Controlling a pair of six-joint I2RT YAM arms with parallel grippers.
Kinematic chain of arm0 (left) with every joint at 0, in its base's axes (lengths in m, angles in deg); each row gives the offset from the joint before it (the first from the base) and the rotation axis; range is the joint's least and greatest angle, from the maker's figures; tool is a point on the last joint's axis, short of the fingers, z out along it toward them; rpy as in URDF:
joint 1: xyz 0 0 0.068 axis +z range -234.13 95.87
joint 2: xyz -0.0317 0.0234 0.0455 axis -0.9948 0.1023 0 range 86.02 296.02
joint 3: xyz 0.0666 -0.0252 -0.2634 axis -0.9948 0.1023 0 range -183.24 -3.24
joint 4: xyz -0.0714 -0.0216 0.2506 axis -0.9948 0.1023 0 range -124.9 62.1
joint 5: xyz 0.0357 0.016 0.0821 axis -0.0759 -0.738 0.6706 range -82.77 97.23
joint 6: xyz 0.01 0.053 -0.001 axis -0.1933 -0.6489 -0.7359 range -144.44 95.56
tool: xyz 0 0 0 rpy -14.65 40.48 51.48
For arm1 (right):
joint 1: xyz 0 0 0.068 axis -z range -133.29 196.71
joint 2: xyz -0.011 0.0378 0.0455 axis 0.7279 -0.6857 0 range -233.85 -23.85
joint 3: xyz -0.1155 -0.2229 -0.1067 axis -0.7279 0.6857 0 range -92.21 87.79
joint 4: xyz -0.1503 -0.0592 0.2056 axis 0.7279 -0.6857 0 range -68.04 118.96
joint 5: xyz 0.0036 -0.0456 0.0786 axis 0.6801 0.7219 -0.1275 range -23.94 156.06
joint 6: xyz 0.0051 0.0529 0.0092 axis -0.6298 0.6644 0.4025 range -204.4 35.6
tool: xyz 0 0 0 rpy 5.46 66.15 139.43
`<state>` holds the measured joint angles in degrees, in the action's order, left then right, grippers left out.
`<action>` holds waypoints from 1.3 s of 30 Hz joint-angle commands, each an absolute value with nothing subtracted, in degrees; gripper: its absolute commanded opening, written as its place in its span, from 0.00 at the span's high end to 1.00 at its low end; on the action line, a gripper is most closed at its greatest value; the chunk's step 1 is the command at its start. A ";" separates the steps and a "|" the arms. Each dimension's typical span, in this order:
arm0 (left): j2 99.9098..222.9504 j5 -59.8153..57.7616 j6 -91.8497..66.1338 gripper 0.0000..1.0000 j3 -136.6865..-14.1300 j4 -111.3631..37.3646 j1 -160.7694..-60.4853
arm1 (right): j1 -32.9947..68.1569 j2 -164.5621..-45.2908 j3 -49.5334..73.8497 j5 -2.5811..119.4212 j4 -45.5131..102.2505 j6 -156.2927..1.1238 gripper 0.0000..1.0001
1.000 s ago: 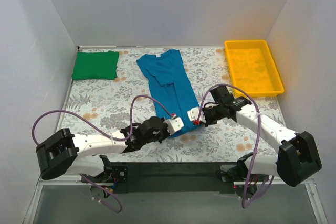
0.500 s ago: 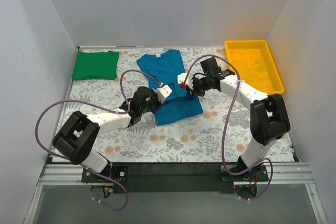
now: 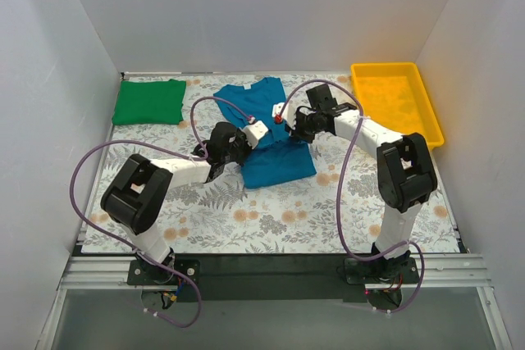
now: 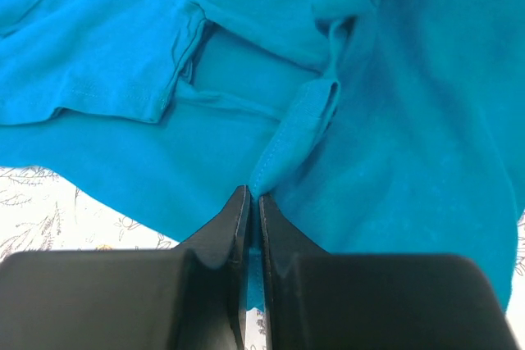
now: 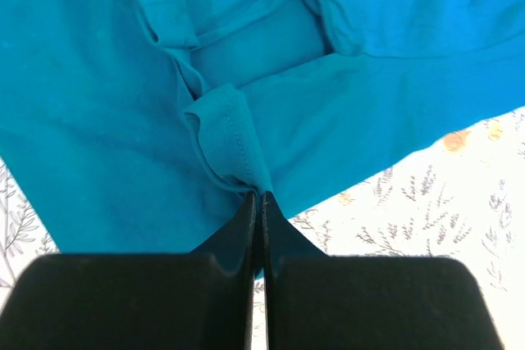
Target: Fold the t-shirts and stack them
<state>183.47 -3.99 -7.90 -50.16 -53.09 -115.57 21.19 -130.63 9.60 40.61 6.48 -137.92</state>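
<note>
The left gripper reaches in from the bottom edge, its two black fingers pressed together with no gap showing, pinching the lower end of a raised, stitched hem of the teal-blue t-shirt. The shirt fills nearly the whole view in rumpled layers, with a short sleeve lying flat at the upper left and a bunched fold running up from the fingertips toward the top. The pale, leaf-printed surface shows at the lower left beside the gripper and as a thin strip at the right edge
</note>
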 commanded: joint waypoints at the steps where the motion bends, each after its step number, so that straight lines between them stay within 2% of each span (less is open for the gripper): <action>1: 183.93 -5.33 -8.79 1.00 -52.54 -54.06 -114.45 | 21.40 -131.86 5.71 42.59 9.45 -134.76 0.99; 39: 192.81 -0.15 -10.29 1.00 -62.04 -56.17 -111.20 | 21.31 -142.50 -6.25 46.37 10.24 -130.37 0.99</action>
